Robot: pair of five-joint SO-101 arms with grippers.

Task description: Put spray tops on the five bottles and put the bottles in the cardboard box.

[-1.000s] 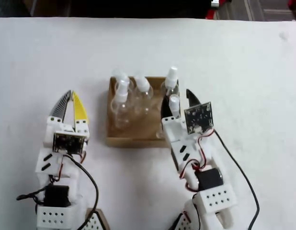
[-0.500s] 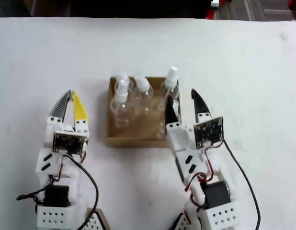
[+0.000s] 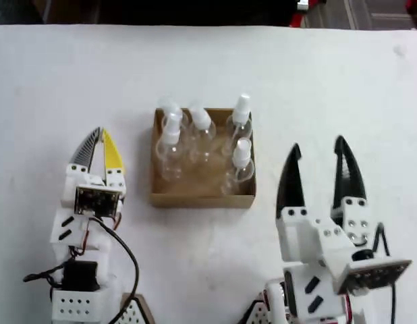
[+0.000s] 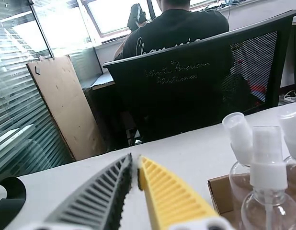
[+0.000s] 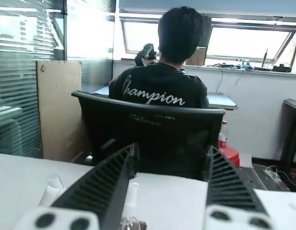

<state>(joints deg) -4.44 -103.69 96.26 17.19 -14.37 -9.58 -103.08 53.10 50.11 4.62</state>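
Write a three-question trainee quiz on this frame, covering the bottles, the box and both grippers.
1. How many bottles stand in the cardboard box?
2. True or false: the right gripper holds a bottle.
3. The left gripper is: A) open above the box; B) shut, off to one side of the box; C) shut on a spray top.

Key:
1. Five.
2. False. It is open and empty, away from the box.
3. B.
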